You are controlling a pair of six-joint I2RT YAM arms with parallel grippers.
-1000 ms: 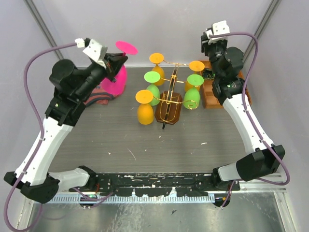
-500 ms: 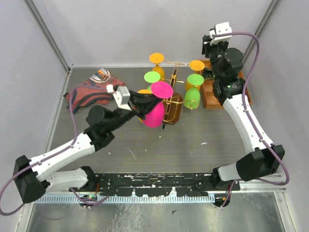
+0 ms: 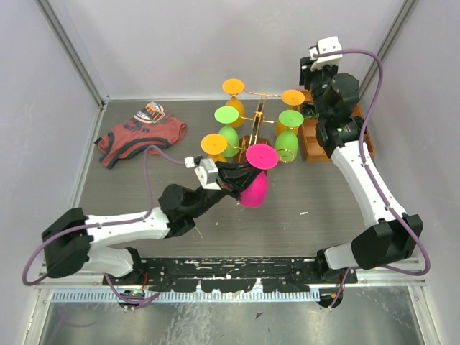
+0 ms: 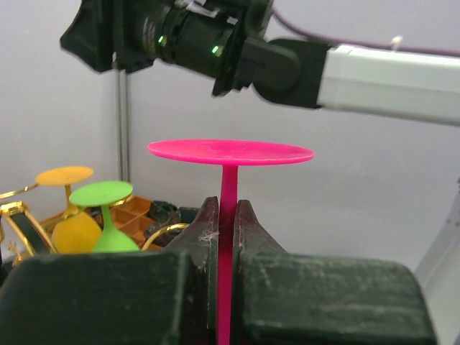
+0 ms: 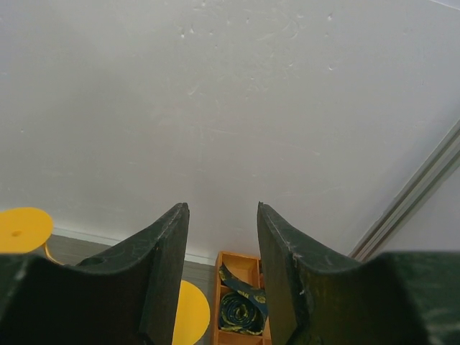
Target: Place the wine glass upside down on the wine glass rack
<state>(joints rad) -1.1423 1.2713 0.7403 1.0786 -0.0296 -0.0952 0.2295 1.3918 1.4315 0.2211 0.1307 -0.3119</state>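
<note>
My left gripper (image 3: 236,177) is shut on the stem of a pink wine glass (image 3: 255,183), held upside down with its round foot on top, just in front of the wine glass rack (image 3: 255,144). In the left wrist view the pink stem (image 4: 228,215) runs between the two fingers under the flat pink foot. The rack is thin gold wire on a dark brown base and carries several orange and green glasses upside down. My right gripper (image 3: 313,65) is open and empty, raised at the back right above the tray.
An orange-brown compartment tray (image 3: 314,144) with a rolled tie (image 5: 241,310) stands right of the rack. A striped red cloth (image 3: 136,133) lies at the back left. Grey walls close the back and sides.
My left arm has swept from the back left to the middle front, carrying the pink glass to just in front of the rack. The cloth is uncovered. The right arm has barely moved.
</note>
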